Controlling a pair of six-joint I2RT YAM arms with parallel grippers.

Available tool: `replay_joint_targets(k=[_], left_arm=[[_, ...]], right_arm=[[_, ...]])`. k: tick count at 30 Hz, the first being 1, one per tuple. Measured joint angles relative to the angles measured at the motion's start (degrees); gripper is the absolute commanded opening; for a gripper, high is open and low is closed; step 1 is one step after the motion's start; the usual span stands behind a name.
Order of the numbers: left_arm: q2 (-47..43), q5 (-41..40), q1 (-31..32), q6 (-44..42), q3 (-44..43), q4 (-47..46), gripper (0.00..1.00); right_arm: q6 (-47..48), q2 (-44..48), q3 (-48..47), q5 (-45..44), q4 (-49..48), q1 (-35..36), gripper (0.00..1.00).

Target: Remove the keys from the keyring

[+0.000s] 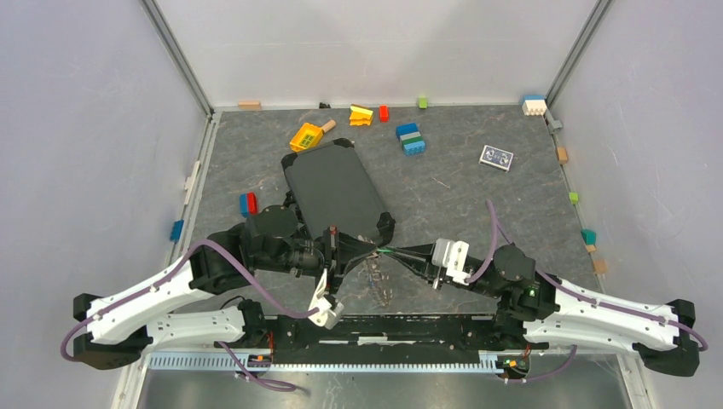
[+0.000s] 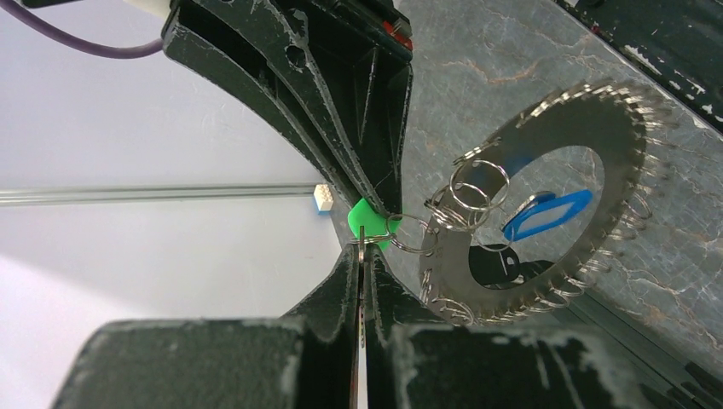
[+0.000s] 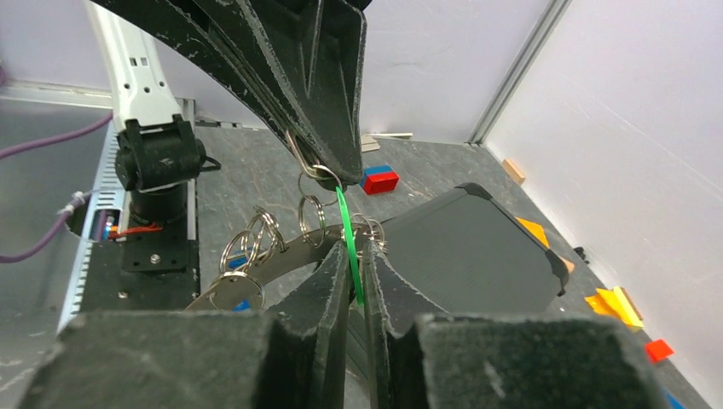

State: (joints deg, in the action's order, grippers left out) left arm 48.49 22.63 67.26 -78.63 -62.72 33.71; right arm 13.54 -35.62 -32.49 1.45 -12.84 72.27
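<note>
Dark grey flat case (image 1: 332, 189), yellow brick (image 1: 304, 136) just beyond it, blue-green brick stack (image 1: 411, 140), patterned card (image 1: 496, 157) farther right

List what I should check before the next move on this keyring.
1. Left gripper shut on a small ring: ok.
2. Green tag sitting inside the right gripper: ok.
3. Right gripper's clamp on the tag firm: cannot tell.
4. Keyring hanging from the linked rings: ok.
5. Small rings off the keyring: not ok, they crowd it.
</note>
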Motion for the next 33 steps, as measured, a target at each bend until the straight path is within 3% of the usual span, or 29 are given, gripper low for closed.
replay_joint_targets(k=[6,8,10,21,33], left_arm=[[0.6,-0.1,0.0,0.0,0.2,-0.2,0.02],[0.7,-0.1,-0.1,0.0,0.3,-0.3,0.02],[0.7,0.0,-0.1,0.1,0.4,-0.4,0.02],[1.4,2.2,0.0,0.9,1.4,-0.3,0.02],[1.3,2.3,0.0,1.5,2.6,-0.7,0.02]], right_arm=[[4.9,-0.6,-1.6,-1.9,2.9,0.1,0.18],[6.7,-1.4,-2.2,-3.0,3.6,0.2,0.28],[8.2,-2.5,-2.6,-4.9,3.6,0.3,0.29],[12.1,-11.1,-4.9,-15.6,2.3,0.1,0.67],[8.1,-3.9,-3.7,-27.4,0.0,0.1,0.75]])
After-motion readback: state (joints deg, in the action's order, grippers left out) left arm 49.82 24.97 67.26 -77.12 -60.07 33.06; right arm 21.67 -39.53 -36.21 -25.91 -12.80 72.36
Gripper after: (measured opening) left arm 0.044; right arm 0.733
